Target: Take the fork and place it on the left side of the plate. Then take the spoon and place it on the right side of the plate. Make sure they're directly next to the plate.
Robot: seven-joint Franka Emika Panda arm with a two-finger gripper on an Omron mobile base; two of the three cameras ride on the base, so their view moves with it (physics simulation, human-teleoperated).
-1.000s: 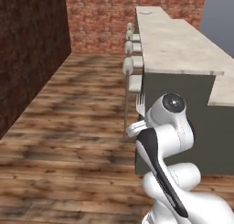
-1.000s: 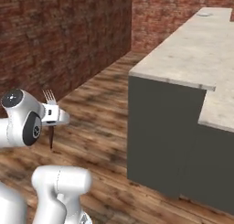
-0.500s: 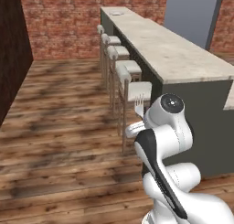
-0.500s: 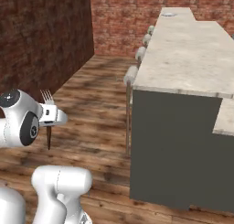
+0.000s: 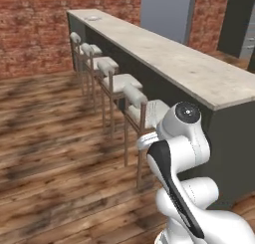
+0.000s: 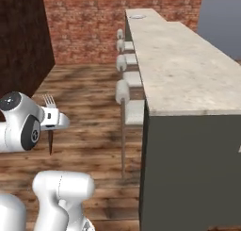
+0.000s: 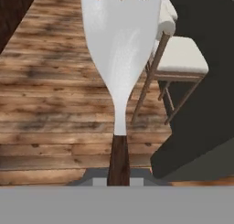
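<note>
My gripper [image 6: 51, 119] is shut on the fork [image 6: 49, 103], which it holds upright in front of the arm, tines up and dark handle hanging below. Close up in the hand view, the fork's [image 7: 119, 58] white tines reach the top edge and its brown handle runs down into the gripper [image 7: 119, 178]. The plate [image 6: 137, 16] is a small round grey disc at the far end of the long counter, far from the gripper. From the left base view the plate [image 5: 92, 18] also lies at that far end. The spoon is out of view.
A long stone-topped counter [image 5: 179, 63] runs away from me on the right, with a row of several white stools [image 5: 117, 81] along its left side. Wooden floor [image 5: 45, 138] lies open to the left. Brick walls [image 6: 89, 22] close the far end.
The whole picture has shifted as the base moved: the counter now runs lengthwise into the distance and the stools are nearer. The fork stays in the shut gripper, in the same pose.
</note>
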